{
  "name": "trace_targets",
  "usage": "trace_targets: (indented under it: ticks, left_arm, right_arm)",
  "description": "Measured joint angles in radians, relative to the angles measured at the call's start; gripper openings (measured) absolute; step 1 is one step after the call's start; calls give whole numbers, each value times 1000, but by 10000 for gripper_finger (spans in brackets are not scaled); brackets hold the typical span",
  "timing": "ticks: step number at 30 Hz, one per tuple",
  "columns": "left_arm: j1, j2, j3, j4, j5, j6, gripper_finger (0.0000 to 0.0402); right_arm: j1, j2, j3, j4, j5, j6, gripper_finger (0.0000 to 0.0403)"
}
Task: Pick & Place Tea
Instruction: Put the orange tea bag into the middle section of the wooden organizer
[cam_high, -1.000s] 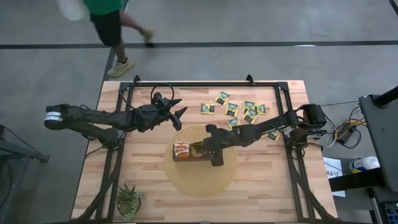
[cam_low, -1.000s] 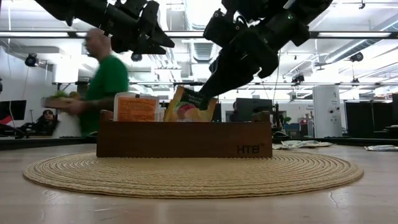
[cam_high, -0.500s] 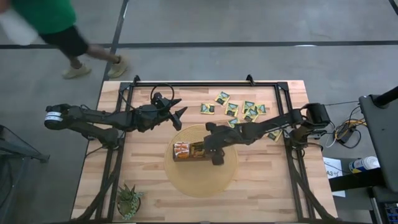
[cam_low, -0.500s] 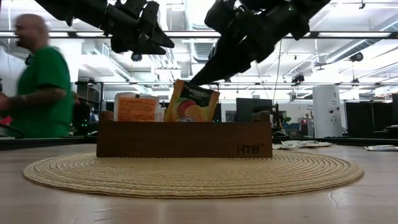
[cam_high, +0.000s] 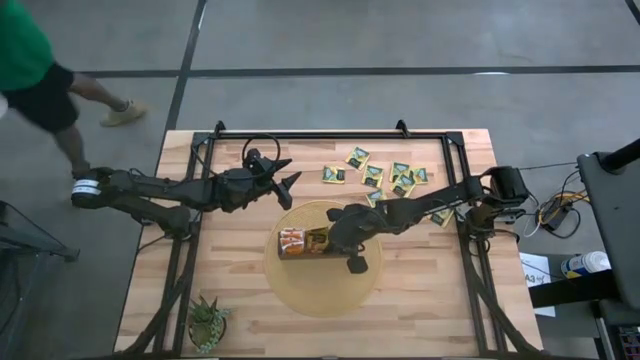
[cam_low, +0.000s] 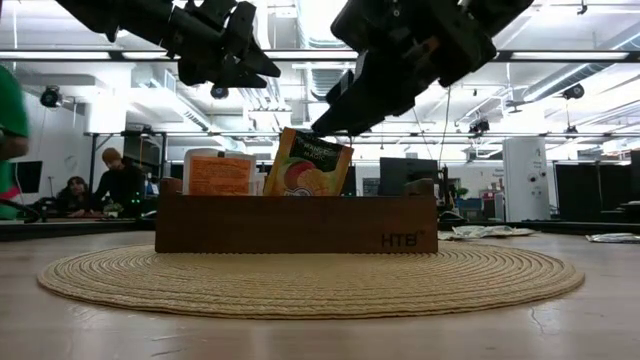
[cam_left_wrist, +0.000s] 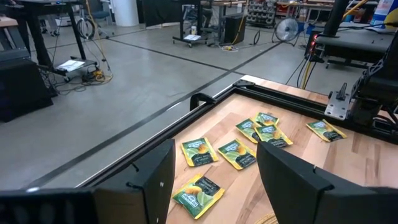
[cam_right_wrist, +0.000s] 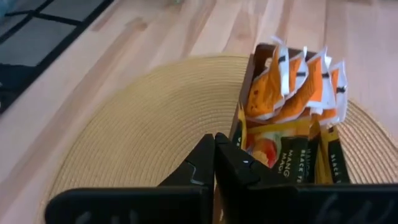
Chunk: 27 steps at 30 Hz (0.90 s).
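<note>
Bright overhead strip lights, backlit arms, soft shadows

Grey concrete floor (cam_high: 400, 40); bright ceiling lights (cam_low: 300, 20); people at desks (cam_low: 100, 185).

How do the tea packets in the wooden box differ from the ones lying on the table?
The packets in the wooden box stand on edge, packed together, mostly orange. The loose packets lie flat and scattered on bare wood, all green-and-yellow. Both are small, flat, square sachets.

tea sachets (cam_high: 298, 241) in box (cam_high: 330, 249), box on mat (cam_high: 325, 290)
</note>
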Motion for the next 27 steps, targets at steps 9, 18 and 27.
trace_targets:
  ticks: [9, 18, 27]
  left_arm:
    - [0, 0, 0, 0, 0, 0, 220]
    - [0, 0, 0, -1, 0, 1, 220]
    - [0, 0, 0, -1, 0, -1, 220]
  right_arm:
    - [-1, 47, 0, 23, 27, 0, 8]
    - [-1, 21, 2, 24, -27, 0, 8]
    - [0, -1, 4, 20, -28, -1, 8]
